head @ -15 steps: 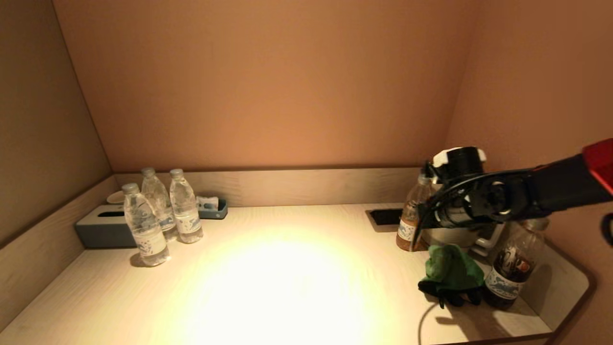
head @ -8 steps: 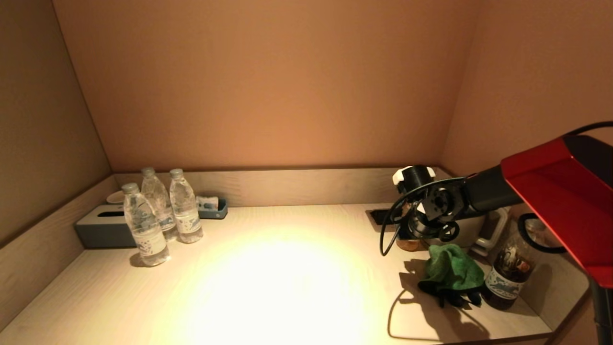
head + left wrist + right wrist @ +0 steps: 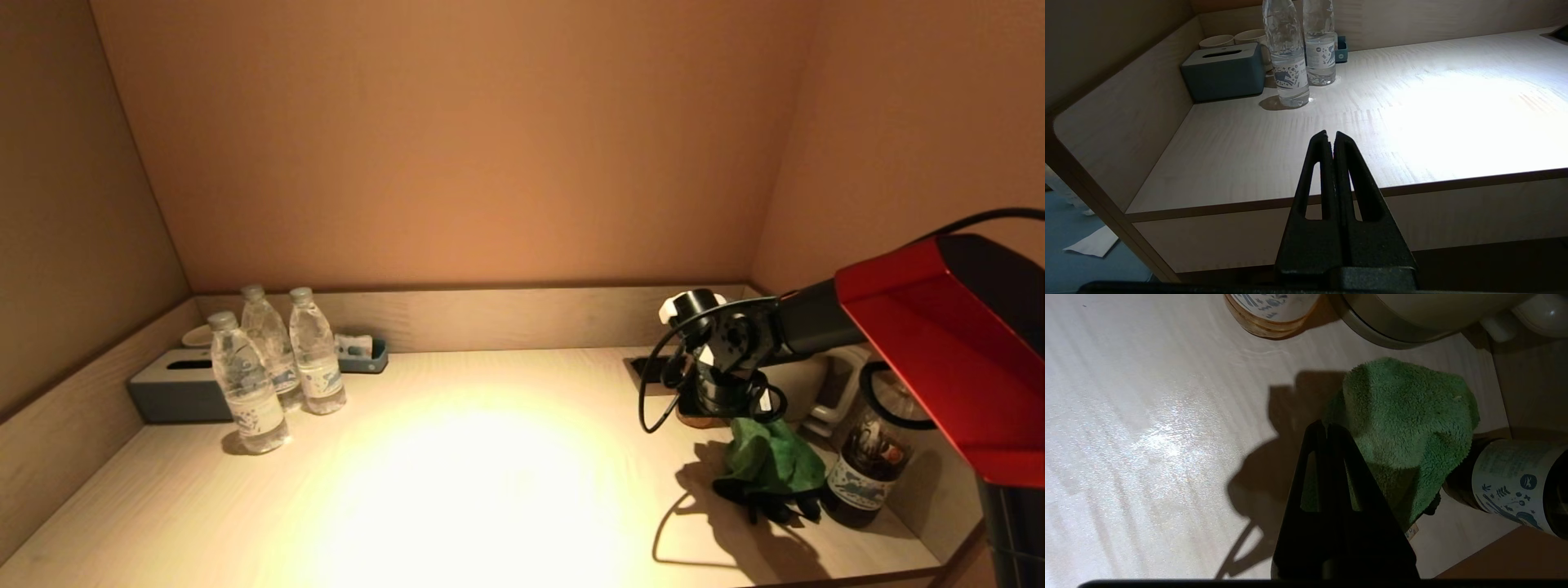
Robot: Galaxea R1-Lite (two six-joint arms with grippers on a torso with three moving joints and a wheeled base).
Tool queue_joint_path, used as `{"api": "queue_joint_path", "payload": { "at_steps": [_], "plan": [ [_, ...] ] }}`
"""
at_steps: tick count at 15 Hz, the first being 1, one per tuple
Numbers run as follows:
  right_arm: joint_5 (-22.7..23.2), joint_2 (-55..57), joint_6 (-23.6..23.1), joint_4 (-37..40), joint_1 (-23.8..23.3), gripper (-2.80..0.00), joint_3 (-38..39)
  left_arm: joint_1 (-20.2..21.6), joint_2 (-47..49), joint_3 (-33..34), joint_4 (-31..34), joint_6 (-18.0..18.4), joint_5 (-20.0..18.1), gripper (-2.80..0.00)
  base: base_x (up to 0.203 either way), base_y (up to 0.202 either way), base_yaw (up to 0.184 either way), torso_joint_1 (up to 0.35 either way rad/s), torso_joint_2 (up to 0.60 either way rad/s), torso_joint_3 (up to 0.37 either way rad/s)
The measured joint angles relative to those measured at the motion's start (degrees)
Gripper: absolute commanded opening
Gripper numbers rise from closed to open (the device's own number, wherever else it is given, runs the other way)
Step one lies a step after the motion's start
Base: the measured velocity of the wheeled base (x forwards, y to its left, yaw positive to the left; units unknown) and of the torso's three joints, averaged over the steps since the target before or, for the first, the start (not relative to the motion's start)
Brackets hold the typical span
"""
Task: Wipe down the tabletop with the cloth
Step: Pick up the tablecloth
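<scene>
A crumpled green cloth (image 3: 771,461) lies on the pale wooden tabletop (image 3: 490,457) at the right, beside a dark bottle. In the right wrist view the cloth (image 3: 1408,412) is a fluffy heap. My right gripper (image 3: 744,411) points down just above the cloth's back left part. Its fingers are shut together, with the tip (image 3: 1327,425) over the cloth's edge, and nothing shows between them. My left gripper (image 3: 1331,134) is shut and empty, parked low in front of the table's front edge, out of the head view.
Three water bottles (image 3: 245,392) and a grey tissue box (image 3: 171,392) stand at the back left. A tea bottle (image 3: 1269,314), a white kettle (image 3: 804,384) and a dark bottle (image 3: 869,465) crowd the right corner around the cloth. A black slot (image 3: 653,367) sits in the tabletop.
My right arm has moved down, and its wrist has turned down over the cloth. The cloth has not moved.
</scene>
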Motion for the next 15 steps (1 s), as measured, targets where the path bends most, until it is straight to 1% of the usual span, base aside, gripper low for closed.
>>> {"api": "queue_joint_path", "payload": {
  "at_steps": [1,2,6,15],
  "plan": [
    [-0.4,0.4,0.8,1.2,-0.3,-2.80,-0.3,0.0,0.0,0.0,0.0,0.0,0.0,-2.80,0.000,0.000,0.000,0.000,0.00,0.000],
    [-1.1,0.7,1.7,2.3,-0.8,0.00,-0.5,0.0,0.0,0.0,0.0,0.0,0.0,-2.80,0.000,0.000,0.000,0.000,0.00,0.000],
    [-3.4,0.6,3.2,4.5,-3.1,0.00,-0.3,0.0,0.0,0.0,0.0,0.0,0.0,-2.80,0.000,0.000,0.000,0.000,0.00,0.000],
    [-2.6,-2.3,4.0,4.6,-6.6,0.00,0.7,0.0,0.0,0.0,0.0,0.0,0.0,-2.80,0.000,0.000,0.000,0.000,0.00,0.000]
  ]
}}
